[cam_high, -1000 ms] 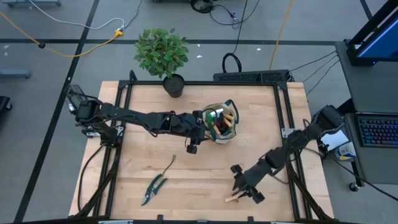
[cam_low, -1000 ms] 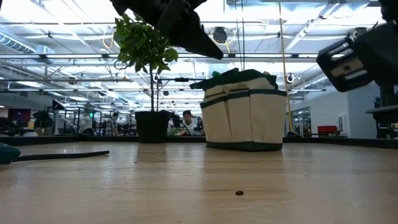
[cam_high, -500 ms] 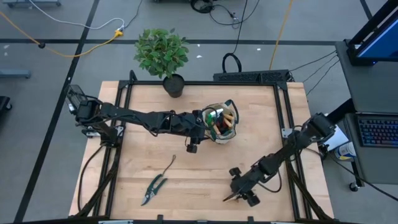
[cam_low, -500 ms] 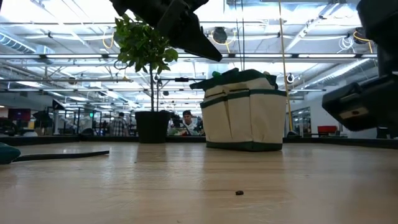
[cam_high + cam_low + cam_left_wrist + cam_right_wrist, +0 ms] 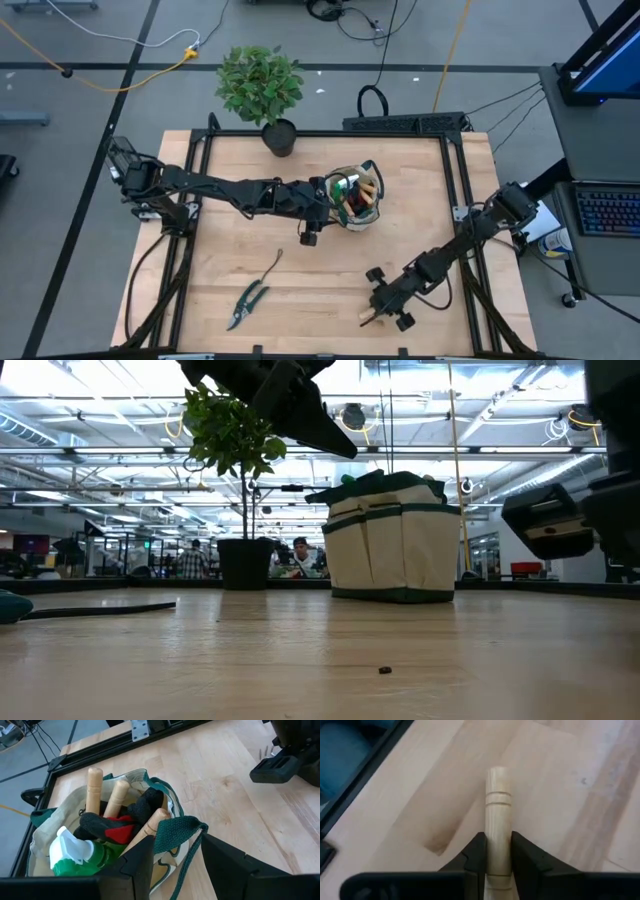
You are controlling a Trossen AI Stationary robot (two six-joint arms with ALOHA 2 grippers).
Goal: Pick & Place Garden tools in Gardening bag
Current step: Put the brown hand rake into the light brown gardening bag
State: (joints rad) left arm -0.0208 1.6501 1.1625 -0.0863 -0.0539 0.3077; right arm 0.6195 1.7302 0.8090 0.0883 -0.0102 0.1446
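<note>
The gardening bag [image 5: 356, 200] stands at the table's middle, with wooden handles, red-black gloves and a green item [image 5: 75, 862] sticking out of it. My left gripper [image 5: 175, 865] is open at the bag's rim, and a green loop handle [image 5: 177, 827] lies between its fingers. I cannot tell whether it touches the handle. A wooden-handled tool [image 5: 372, 319] lies on the table near the front edge, and my right gripper [image 5: 498, 855] is shut on it. Dark pruning shears [image 5: 246, 305] and a thin weeder [image 5: 270, 267] lie flat at the front left. My right gripper pinches the tool's round wooden handle [image 5: 498, 837] between its two fingers, a little back from the grooved free end [image 5: 498, 777]. The fingers come down at a slant from the table's right and lie across the handle. The tool lies on the table.
A leafy plant in a black pot [image 5: 279, 136] stands at the far edge, left of the middle. The bare wood between the bag and the front edge holds a small dark speck [image 5: 385, 670]. The table's metal frame [image 5: 455, 180] runs along its sides.
My right gripper has come down and moved a little toward the table's left edge, onto the wooden-handled tool. The tool lies where it was. My left arm and the bag have kept still.
</note>
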